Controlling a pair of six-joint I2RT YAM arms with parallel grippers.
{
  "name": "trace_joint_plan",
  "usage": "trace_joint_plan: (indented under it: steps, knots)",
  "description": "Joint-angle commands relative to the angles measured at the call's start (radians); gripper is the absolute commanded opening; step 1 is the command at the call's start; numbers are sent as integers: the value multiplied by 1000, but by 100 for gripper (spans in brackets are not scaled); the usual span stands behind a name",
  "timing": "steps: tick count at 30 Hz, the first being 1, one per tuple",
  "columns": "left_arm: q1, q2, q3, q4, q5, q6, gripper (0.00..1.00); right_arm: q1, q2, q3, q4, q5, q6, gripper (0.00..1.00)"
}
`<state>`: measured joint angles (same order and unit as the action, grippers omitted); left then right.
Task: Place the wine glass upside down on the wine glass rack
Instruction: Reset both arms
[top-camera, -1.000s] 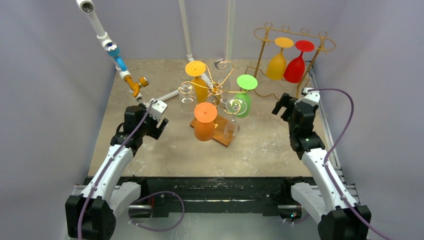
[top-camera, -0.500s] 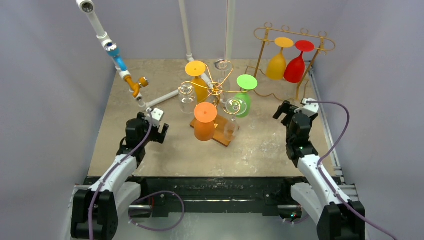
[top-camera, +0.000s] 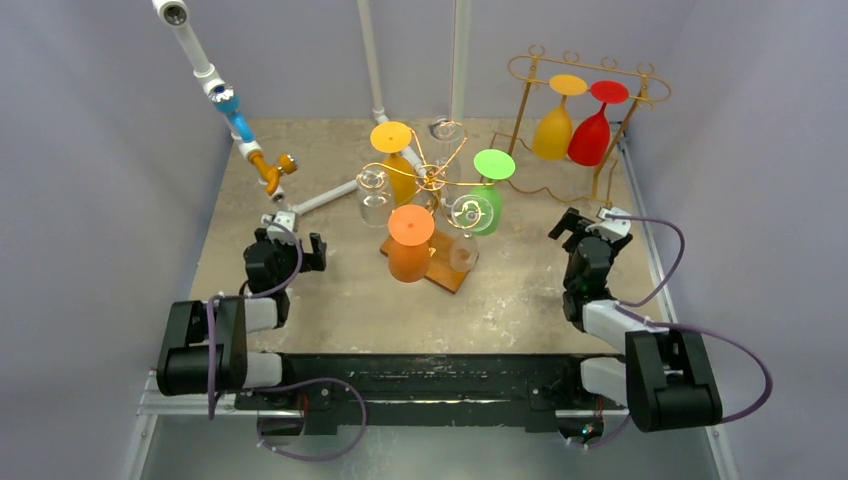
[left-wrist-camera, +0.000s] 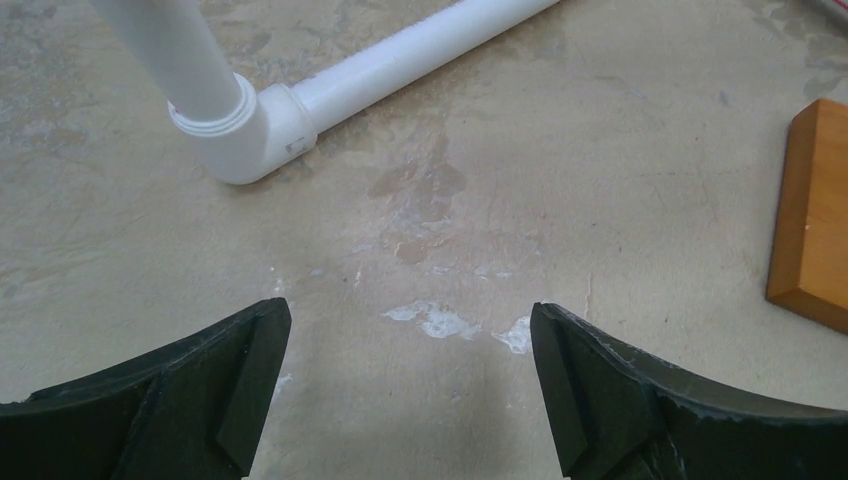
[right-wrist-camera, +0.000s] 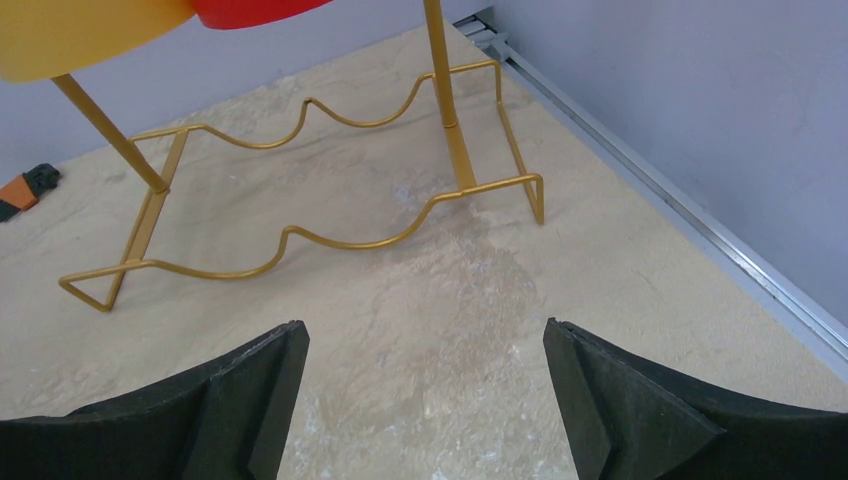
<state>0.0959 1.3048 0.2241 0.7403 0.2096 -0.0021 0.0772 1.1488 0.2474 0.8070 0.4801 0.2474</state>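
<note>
Left arm (top-camera: 215, 338) and right arm (top-camera: 603, 320) lower, nearer their bases; left tool (top-camera: 290, 242) wider than before.

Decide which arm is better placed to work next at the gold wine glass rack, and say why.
Right, probably: the right tool is open and its wrist view faces the gold wine glass rack directly, while the left tool sits beyond the centre stand.

No readable text, labels or numbers anywhere
</note>
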Motion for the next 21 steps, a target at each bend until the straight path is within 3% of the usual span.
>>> trace_joint_plan:
  steps: [1, 4, 12, 15, 21]
  knots:
    - [9, 131, -31, 467, 70, -149, 99, -19, 76, 2, 228, -20, -55, 99]
    - [14, 180, 53, 348, 89, -149, 100, -28, 132, 12, 282, -58, -70, 99]
    - [16, 171, 38, 368, 44, -148, 100, -33, 209, -17, 428, -125, -68, 99]
    - [16, 156, -46, 534, -67, -104, 100, -33, 232, -42, 495, -148, -80, 99]
    - [26, 284, -97, 752, -19, -104, 100, -30, 340, -110, 734, -154, -133, 99]
